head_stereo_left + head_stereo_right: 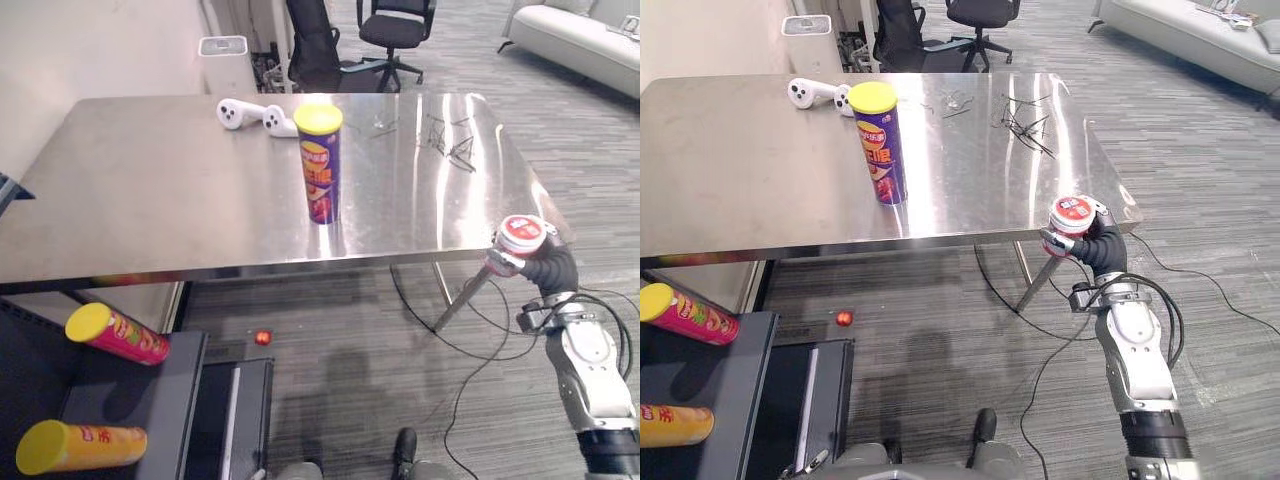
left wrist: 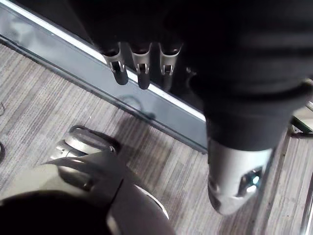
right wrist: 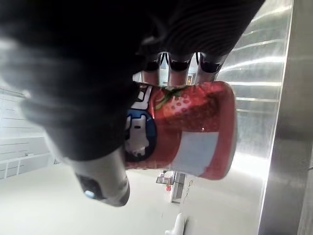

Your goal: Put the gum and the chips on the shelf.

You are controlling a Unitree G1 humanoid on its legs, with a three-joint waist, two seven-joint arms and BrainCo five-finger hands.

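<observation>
1. Grey carpet (image 1: 400, 350) covers the floor of an office room, with a black office chair (image 1: 395, 30) and a pale sofa (image 1: 580, 40) at the far side and a white bin (image 1: 225, 65) against the wall.
2. A stainless steel table (image 1: 150, 200) spans the middle of the head views.
3. The purple chips can (image 1: 320, 165) with a yellow lid stands upright on the table, near its middle and well apart from both hands.
4. Two white controllers (image 1: 245, 113) lie just beyond the can, near the table's far edge.
5. The right hand (image 1: 1095, 245) is at the table's near right corner, its fingers and thumb curled round the red gum tub (image 1: 1072, 212).
6. The tub's round top faces up in the head views; in the right wrist view the tub (image 3: 190, 132) shows a strawberry picture against the steel.
7. The tub is held clear of the table.
8. The left hand (image 2: 142, 73) shows in its own wrist view with straight fingers side by side, holding nothing, above the carpet beside a dark edge.
9. A dark shelf (image 1: 130, 390) sits low at the robot's left, below the table.
10. A pink chips can (image 1: 118, 333) and a yellow chips can (image 1: 80, 447), both with yellow lids, stand upright there.
11. A small red ball (image 1: 263, 338) lies on the carpet under the table.
</observation>
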